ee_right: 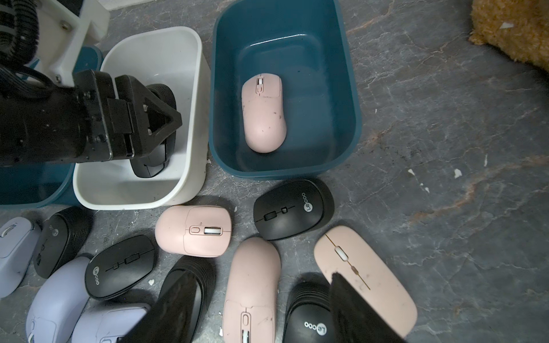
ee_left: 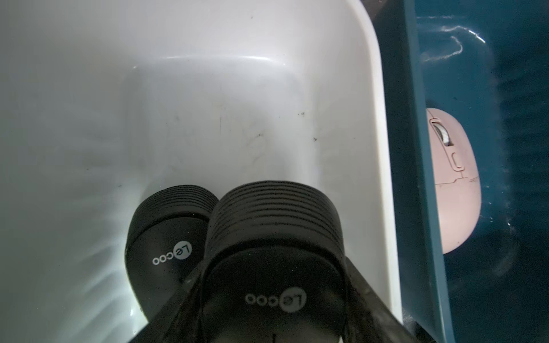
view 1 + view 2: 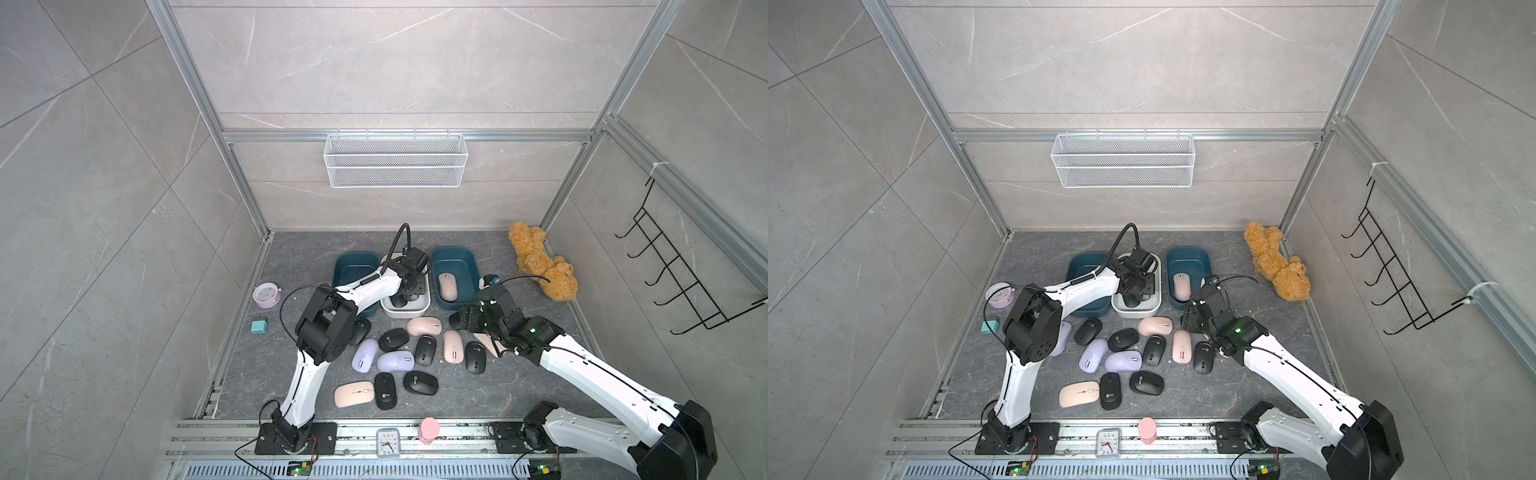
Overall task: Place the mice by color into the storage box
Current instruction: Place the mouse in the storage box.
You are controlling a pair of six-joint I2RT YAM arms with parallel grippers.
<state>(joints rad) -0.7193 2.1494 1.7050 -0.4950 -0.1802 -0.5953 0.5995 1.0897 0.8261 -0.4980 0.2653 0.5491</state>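
Inside the white bin (image 1: 196,104) the left gripper (image 1: 169,118) clamps a black Lecoo mouse (image 2: 276,267); the right gripper (image 1: 263,279) hangs part-open near it.

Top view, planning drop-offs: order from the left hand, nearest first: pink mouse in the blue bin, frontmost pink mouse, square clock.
1. Pink mouse in the blue bin, just right of the left hand.
2. Frontmost pink mouse, toward the front.
3. Square clock, on the front rail.

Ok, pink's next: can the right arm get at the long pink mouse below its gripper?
Probably yes: the right gripper hangs open over the long pink mouse, its top bare; a black mouse lies close beside.
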